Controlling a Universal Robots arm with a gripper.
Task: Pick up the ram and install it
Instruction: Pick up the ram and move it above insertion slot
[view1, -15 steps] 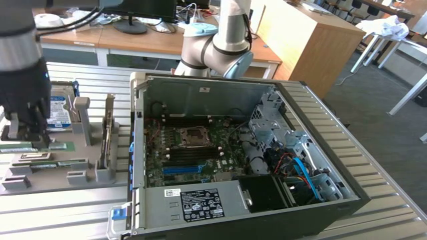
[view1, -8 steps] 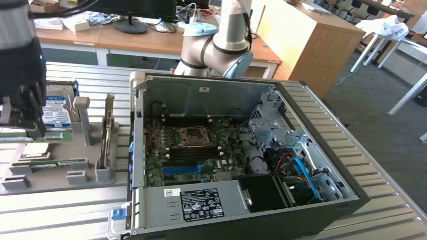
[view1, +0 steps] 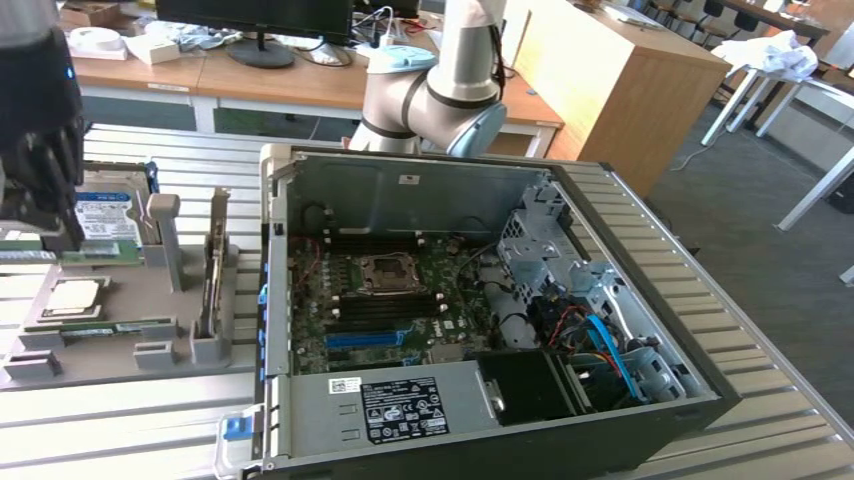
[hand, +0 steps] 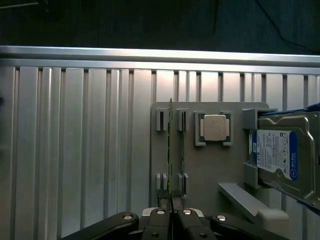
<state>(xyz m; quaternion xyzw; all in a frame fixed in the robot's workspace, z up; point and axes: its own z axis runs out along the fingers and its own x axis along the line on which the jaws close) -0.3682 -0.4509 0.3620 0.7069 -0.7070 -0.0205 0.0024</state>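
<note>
My gripper is shut on the ram, a thin green stick seen edge-on that reaches away from the fingertips over the grey holder tray. In the exterior view the dark gripper hangs at the far left above the tray, with the ram lying level just below it, in front of the hard drive. A second green stick sits in the slot beside it.
On the tray rest a square silver processor and a blue-labelled hard drive. An open computer case stands to the exterior view's right of the tray, its motherboard exposed. The arm's base rises behind the case.
</note>
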